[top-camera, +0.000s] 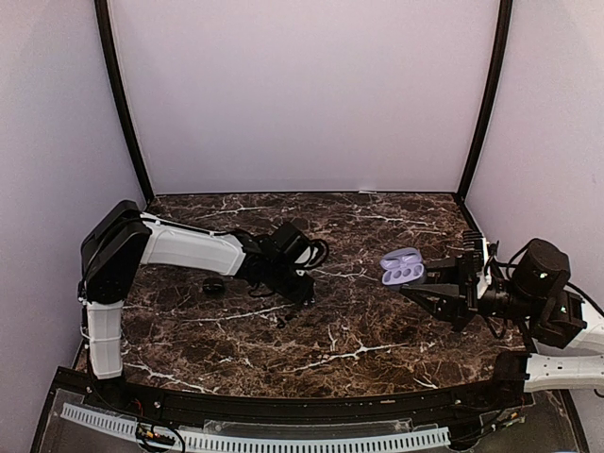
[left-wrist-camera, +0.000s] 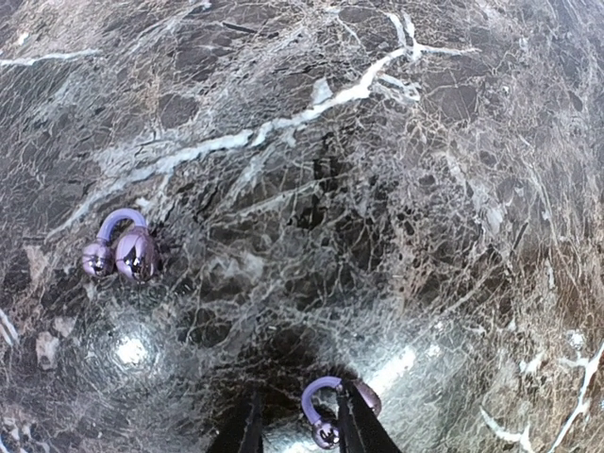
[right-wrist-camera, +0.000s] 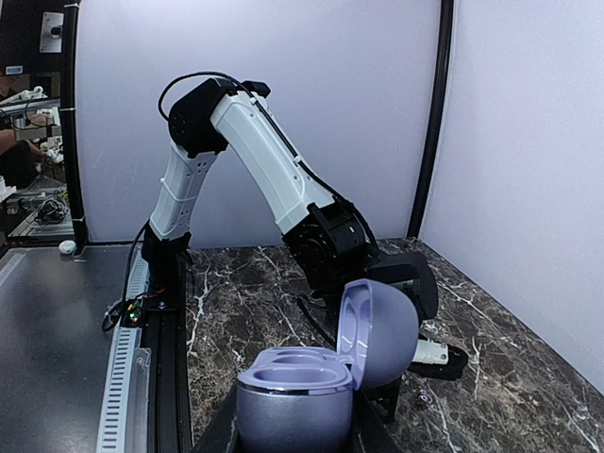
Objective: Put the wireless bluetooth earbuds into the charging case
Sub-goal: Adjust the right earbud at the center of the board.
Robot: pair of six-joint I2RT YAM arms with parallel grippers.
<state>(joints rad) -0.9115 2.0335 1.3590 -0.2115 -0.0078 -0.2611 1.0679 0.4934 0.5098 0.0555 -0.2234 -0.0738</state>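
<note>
Left gripper (left-wrist-camera: 297, 427): I see the jaws partly spread, pinching nothing.
Near earbud (left-wrist-camera: 327, 434): glossy purple C-hook with round beads, against one finger (left-wrist-camera: 357, 429).
Far earbud (left-wrist-camera: 135, 255): same shape, lying on the table (left-wrist-camera: 396, 189), well apart.
Table: dark polished marble, white veins.
Charging case (right-wrist-camera: 294, 401): matte lilac, rounded, lid hinged open, clamped by right gripper (top-camera: 422, 288).

Dark brown stone-look surface (left-wrist-camera: 396, 189), white-veined, polished to a gloss with bright glare spots. Shiny metallic purple on the earbuds (left-wrist-camera: 135, 255), mirror-smooth over the rounded bodies, with a duller lilac hook each. Pale lilac plastic for the charging case (right-wrist-camera: 293, 406), smooth and matt with a soft satin sheen. Smooth white plastic shells on the left arm (right-wrist-camera: 269, 165), slightly glossy, with matt black joints. Pale, flat matt walls (top-camera: 302, 94) behind.
</note>
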